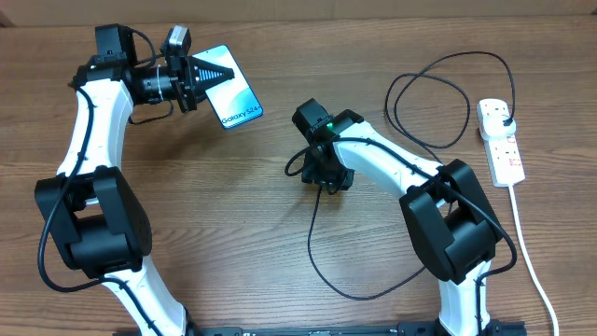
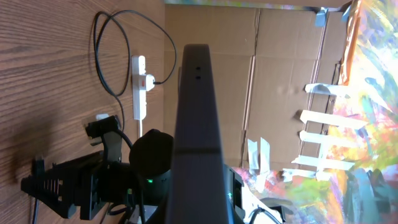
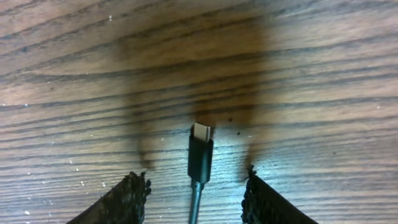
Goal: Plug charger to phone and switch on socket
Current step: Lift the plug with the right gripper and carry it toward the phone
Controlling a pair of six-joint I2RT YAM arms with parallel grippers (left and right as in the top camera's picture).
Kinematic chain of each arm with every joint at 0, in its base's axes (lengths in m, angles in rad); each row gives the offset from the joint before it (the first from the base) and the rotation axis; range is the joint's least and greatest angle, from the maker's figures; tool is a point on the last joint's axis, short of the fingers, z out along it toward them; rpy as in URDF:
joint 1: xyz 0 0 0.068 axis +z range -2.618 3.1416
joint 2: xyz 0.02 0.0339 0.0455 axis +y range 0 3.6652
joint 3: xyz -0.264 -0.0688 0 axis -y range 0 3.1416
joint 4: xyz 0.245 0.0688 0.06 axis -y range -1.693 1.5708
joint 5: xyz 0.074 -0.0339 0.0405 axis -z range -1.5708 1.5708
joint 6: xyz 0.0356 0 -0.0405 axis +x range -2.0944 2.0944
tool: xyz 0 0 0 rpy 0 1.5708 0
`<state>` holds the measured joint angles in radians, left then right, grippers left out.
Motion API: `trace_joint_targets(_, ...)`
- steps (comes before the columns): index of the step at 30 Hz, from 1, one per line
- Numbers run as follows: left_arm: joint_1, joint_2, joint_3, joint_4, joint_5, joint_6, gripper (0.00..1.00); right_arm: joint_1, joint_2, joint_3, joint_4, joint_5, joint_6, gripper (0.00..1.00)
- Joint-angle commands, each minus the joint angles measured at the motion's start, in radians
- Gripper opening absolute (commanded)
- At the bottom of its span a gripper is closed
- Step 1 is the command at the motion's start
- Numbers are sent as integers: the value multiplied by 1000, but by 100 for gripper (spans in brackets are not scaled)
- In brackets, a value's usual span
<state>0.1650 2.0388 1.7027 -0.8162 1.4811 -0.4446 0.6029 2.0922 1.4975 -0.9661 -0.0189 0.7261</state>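
Note:
My left gripper [image 1: 207,77] is shut on the phone [image 1: 233,93] and holds it tilted above the table at the back left, its light blue "Galaxy S24" screen facing up. In the left wrist view the phone shows as a dark edge [image 2: 198,118]. My right gripper [image 1: 323,177] points down at mid-table and is open. Its fingers [image 3: 198,182] straddle the charger's connector tip [image 3: 200,152], which lies on the wood. The charger's black cable [image 1: 429,79] loops back to its plug [image 1: 505,118] in the white socket [image 1: 504,154] at the right.
The socket also shows in the left wrist view [image 2: 141,87]. Its thick white cord [image 1: 527,252] runs along the right side towards the front edge. A slack loop of cable [image 1: 322,271] lies in front of the right arm. Cardboard walls [image 2: 280,56] stand behind the table.

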Motion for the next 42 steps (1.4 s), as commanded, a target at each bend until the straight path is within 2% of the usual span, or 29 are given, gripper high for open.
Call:
trace_joint_targets(1,-1,-4,17,0,38,19,4,-2,11,-6,2,-13,15,49)
trace_joint_targets(9,-1,-4,17,0,38,19,4,-2,14,-45,34,-28,34,42)
trace_joint_targets(15,-1,-4,17,0,37,19,4,-2,14,-113,103,-65,34,32)
trace_joint_targets(19,-1,-4,17,0,34,19,4,-2,14,-117,108,-65,33,20)
trace_joint_targets(22,-1,-4,17,0,34,19,4,-2,14,-117,109,-65,32,4)
trace_joint_targets(25,-1,-4,17,0,34,19,4,-4,13,-114,108,-72,10,4)
trace_joint_targets(31,-1,-4,17,0,16,21,4,-24,-61,-100,111,-209,-182,4)
trace_joint_targets(39,-2,-4,17,-3,77,137,4,-83,-340,-100,108,-580,-533,4)
trace_joint_targets(42,-2,-4,17,-8,101,174,4,-87,-429,-100,62,-649,-610,4)
